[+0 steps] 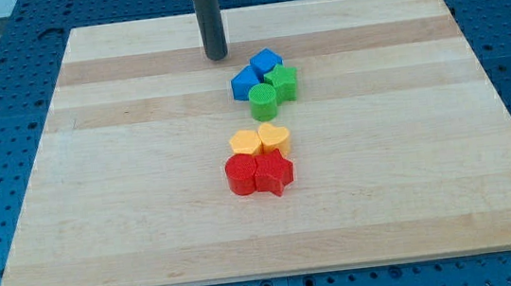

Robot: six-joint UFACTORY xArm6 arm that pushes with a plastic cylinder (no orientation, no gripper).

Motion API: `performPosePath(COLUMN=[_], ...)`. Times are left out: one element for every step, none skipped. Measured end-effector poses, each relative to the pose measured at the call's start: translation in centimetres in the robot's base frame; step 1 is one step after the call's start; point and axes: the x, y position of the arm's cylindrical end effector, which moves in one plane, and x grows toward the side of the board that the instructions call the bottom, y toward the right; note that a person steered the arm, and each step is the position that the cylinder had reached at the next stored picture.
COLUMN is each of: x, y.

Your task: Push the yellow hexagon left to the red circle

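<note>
The yellow hexagon [246, 143] lies near the board's middle, touching a yellow heart [275, 139] on its right. Just below them sit the red circle [240, 175] and a red star [275, 171], side by side and touching. The hexagon is above the red circle and slightly to its right. My tip [216, 57] rests on the board near the view's top, well above the yellow and red blocks and just left of the blue blocks.
A cluster sits right of the tip: a blue block [266, 62], another blue block [245, 81], a green star [283, 81] and a green cylinder [264, 101]. The wooden board [99, 197] lies on a blue perforated table.
</note>
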Motion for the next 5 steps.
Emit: performPosePath(x=[-1.0, -2.7, 0.3, 9.3, 14.2], y=[6.2, 15.4, 23.0, 22.3, 16.5])
